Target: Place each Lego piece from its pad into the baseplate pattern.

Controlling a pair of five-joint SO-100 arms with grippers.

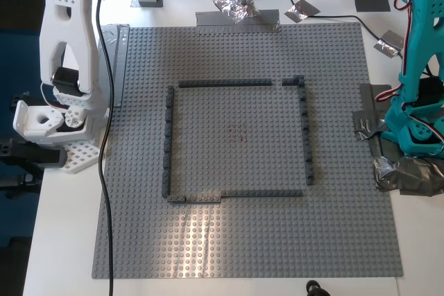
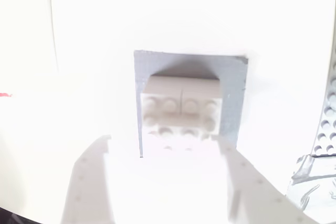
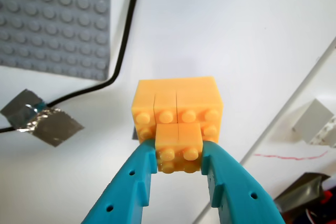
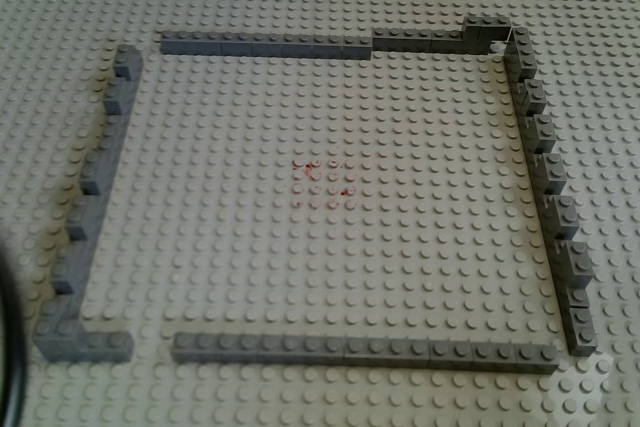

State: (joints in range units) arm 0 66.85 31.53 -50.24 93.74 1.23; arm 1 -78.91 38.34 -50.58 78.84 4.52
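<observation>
- The baseplate fills the middle of the table, between the two arms; the white arm stands at the exterior view's left and the teal arm at its right.
- The pattern, a square outline of thin dark strips, sits on the baseplate well apart from both grippers; in the other view gaps show at two of its corners and faint red marks lie in its middle.
- A black cable runs down the baseplate's edge at the exterior view's left, beside the white arm.
- Silver foil scraps lie near the exterior view's top, and grey tape lies by the teal arm's base.
- My first gripper, teal, is closed on the orange Lego piece, its jaws pressing the small front block; a foil scrap and a black wire lie on the table beyond it.
- My second gripper, white, is spread wide and holds nothing; the white Lego piece sits on its dark grey pad just ahead, between the jaw tips, though glare washes out much of this view.
</observation>
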